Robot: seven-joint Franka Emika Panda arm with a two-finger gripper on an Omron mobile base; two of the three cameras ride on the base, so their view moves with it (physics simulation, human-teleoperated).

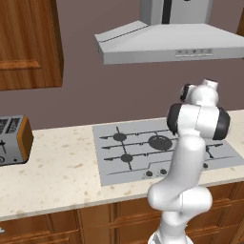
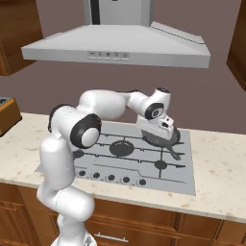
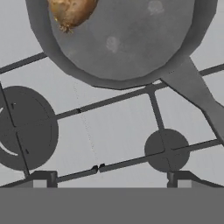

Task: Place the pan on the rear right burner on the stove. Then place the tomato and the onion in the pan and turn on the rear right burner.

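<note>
Beside the stove (image 1: 133, 164), a toaster (image 1: 14, 139) sits on the counter (image 1: 57, 176).

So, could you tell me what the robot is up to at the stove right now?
The white arm reaches over the stove, its open end effector empty above the pan. The pan sits at the rear right of the cooktop, handle pointing toward the front. The onion already lies in it. No tomato is visible in the part of the pan the hand view shows.
</note>
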